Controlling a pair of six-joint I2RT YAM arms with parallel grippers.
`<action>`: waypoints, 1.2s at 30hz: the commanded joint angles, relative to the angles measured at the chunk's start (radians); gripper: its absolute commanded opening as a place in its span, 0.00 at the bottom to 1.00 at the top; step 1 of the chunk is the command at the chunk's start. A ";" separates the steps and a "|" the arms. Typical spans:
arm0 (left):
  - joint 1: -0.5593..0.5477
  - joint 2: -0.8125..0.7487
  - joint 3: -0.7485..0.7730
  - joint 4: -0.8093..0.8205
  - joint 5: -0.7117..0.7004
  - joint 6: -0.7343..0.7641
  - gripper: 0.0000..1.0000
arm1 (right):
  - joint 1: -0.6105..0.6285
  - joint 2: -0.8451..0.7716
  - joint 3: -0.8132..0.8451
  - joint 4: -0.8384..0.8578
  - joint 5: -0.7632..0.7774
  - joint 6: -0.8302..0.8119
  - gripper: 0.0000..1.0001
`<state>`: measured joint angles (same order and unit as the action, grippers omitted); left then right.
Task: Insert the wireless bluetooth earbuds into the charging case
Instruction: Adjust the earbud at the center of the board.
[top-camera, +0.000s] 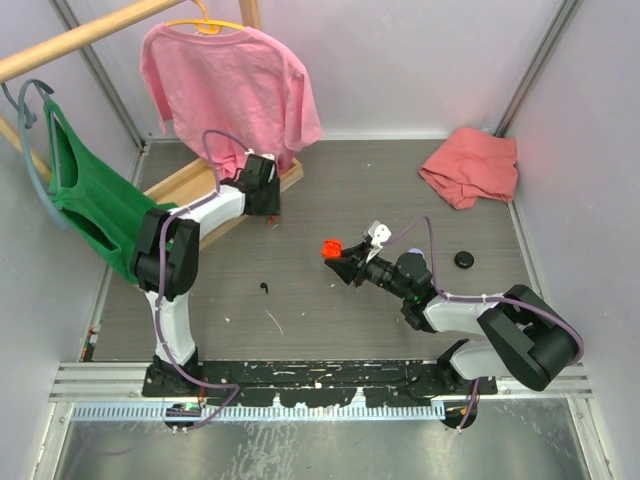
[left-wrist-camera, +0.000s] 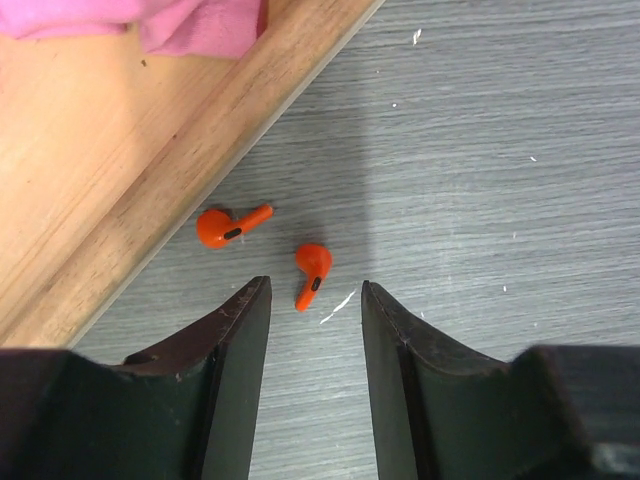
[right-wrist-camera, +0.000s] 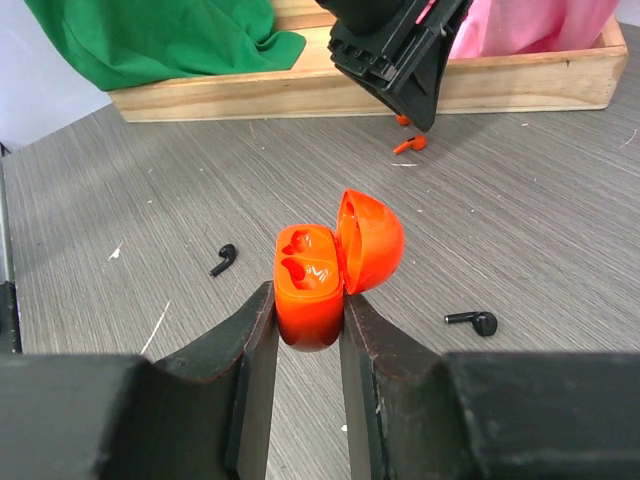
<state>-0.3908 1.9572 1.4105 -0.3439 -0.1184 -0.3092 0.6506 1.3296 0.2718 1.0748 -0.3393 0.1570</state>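
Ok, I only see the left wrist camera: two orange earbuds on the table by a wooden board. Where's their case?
Observer: The right gripper holds the orange case, lid open.
Operator: Any other earbuds?
Observer: A black earbud lies on the table on one side of that case, another black earbud on the other.
Operator: Is there a black case?
Observer: A round black thing lies near the right arm; I can't tell what it is.
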 joint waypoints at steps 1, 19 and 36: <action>0.006 0.037 0.064 -0.030 0.035 0.029 0.44 | 0.002 0.004 0.041 0.052 -0.011 0.006 0.01; 0.018 0.156 0.167 -0.106 0.051 0.050 0.43 | 0.002 0.007 0.044 0.051 -0.017 0.008 0.01; 0.018 0.185 0.204 -0.211 0.061 0.070 0.30 | 0.002 0.005 0.044 0.054 -0.021 0.011 0.01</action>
<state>-0.3775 2.1227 1.5806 -0.4980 -0.0746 -0.2466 0.6510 1.3357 0.2771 1.0744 -0.3504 0.1608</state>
